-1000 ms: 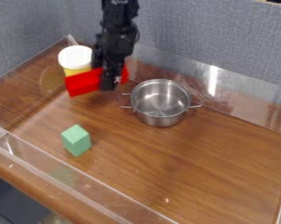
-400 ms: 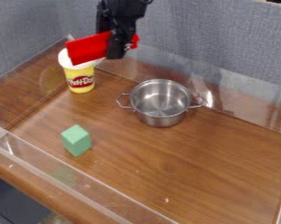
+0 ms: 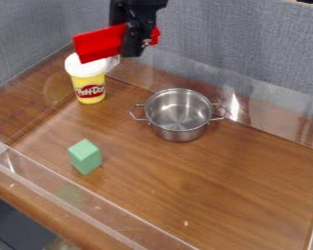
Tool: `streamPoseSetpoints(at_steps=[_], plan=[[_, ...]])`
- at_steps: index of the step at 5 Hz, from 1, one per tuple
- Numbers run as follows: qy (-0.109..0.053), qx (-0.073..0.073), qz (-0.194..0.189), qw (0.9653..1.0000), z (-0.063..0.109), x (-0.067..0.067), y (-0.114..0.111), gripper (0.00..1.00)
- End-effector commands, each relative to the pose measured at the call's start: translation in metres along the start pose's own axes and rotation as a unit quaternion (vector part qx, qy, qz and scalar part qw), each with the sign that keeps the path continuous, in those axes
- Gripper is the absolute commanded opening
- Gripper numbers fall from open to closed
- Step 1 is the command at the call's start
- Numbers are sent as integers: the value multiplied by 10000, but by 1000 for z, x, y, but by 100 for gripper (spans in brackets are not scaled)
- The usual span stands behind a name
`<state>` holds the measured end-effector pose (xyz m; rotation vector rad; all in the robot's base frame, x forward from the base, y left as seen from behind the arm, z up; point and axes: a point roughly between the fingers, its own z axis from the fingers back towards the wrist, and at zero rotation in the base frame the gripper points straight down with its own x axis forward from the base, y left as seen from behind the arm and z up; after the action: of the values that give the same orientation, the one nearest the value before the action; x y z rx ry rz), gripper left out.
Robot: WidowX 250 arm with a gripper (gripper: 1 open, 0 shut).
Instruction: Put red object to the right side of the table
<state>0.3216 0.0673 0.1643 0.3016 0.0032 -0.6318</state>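
Observation:
The red object (image 3: 101,42) is an elongated bright-red block hanging in the air above the back left of the table (image 3: 185,186). My gripper (image 3: 132,39) is shut on the block's right end, and the black arm reaches down from the top edge. The block sticks out leftward, just over the yellow tub. The glossy wood-grain tabletop lies well below it.
A yellow tub (image 3: 89,80) with a red label stands at the back left, under the lifted block. A steel pot (image 3: 179,112) sits mid-table toward the back. A small green cube (image 3: 83,155) lies front left. Clear acrylic walls (image 3: 269,98) edge the table.
The red block has gone from resting on the table beside the yellow tub to hanging high above it. My gripper rose with it and stayed shut.

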Motion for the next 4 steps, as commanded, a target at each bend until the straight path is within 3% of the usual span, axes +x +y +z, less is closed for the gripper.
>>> streamPoseSetpoints(at_steps=[1,4], plan=[[-333,340,25,9989,33,-3,2,0],[-499,326,-228,9980,38,0,-14,0]])
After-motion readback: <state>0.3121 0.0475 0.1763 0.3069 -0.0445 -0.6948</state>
